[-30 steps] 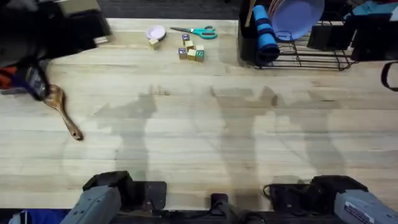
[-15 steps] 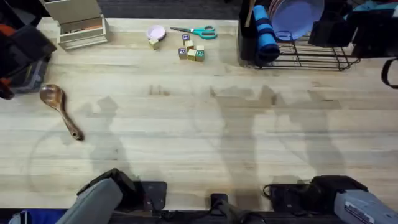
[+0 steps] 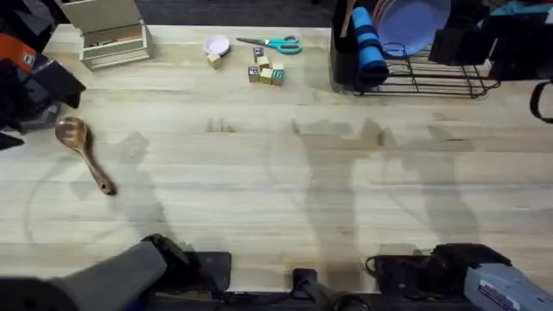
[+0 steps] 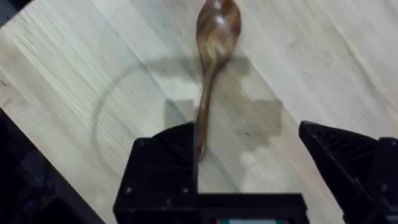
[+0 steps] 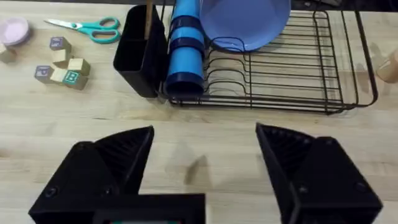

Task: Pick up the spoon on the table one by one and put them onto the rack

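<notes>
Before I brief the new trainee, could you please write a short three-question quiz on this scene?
1. True or false: the spoon lies on the table, not in the rack.
2. Which hand looks down on the spoon? A) left hand B) right hand
3. Fill in: the teal scissors lie beside the small wooden ____.

Key: 1 true; 2 A; 3 blocks.

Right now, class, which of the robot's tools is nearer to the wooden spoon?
Left. The left tool hangs open well above the table, near the wooden spoon; the right tool is far across the table, facing the rack.
</notes>
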Robot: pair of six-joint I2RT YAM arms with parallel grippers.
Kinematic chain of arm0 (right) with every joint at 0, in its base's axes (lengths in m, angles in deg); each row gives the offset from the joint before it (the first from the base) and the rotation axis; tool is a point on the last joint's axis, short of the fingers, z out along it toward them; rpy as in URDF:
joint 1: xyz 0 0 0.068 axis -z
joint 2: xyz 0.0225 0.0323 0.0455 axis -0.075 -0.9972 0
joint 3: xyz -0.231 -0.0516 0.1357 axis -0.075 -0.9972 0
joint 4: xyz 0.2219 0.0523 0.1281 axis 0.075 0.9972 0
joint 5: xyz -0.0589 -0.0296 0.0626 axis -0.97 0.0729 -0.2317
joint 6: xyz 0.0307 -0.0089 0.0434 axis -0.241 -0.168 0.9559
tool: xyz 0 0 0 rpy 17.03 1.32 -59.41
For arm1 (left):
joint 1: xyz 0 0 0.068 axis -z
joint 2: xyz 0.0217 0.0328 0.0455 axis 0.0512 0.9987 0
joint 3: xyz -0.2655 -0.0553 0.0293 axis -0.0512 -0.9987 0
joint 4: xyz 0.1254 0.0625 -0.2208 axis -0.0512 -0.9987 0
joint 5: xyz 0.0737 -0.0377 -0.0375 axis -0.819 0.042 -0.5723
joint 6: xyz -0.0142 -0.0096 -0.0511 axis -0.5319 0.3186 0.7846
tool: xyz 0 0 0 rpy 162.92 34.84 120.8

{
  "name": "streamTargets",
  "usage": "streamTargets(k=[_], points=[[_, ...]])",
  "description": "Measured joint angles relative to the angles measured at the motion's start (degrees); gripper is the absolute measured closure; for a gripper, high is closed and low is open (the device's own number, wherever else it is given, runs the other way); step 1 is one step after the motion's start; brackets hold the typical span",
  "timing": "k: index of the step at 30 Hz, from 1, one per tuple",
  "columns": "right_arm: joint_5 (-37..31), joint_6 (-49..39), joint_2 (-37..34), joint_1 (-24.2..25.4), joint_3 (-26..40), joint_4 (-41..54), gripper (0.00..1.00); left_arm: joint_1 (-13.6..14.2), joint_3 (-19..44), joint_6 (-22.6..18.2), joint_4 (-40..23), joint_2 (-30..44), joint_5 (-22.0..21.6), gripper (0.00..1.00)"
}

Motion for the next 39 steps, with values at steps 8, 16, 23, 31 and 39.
streamTargets(k=[8, 16, 23, 31, 39], points=[[0.0, 0.01, 0.01, 0.0, 0.0, 0.0, 0.009, -3.33, 0.0, -0.05, 3.83, 9.01, -0.55, 0.008], [0.0, 0.0, 0.02, 0.0, 0.0, 0.0, 0.009, -5.11, 0.0, -1.51, 8.35, 14.76, -1.75, 0.007], [0.0, 0.0, 0.02, 0.0, 0.0, 0.0, 0.009, -5.54, 0.0, -7.02, 9.41, 19.41, -1.31, 0.007], [0.0, -0.02, 0.01, 0.0, 0.0, 0.0, 0.009, -6.34, 0.0, -13.11, 10.96, 24.34, 2.43, 0.007], [0.0, -0.26, 0.02, 0.0, 0.0, 0.0, 0.009, -6.34, -3.35, -15.47, 17.89, 24.5, 3.28, 0.007]])
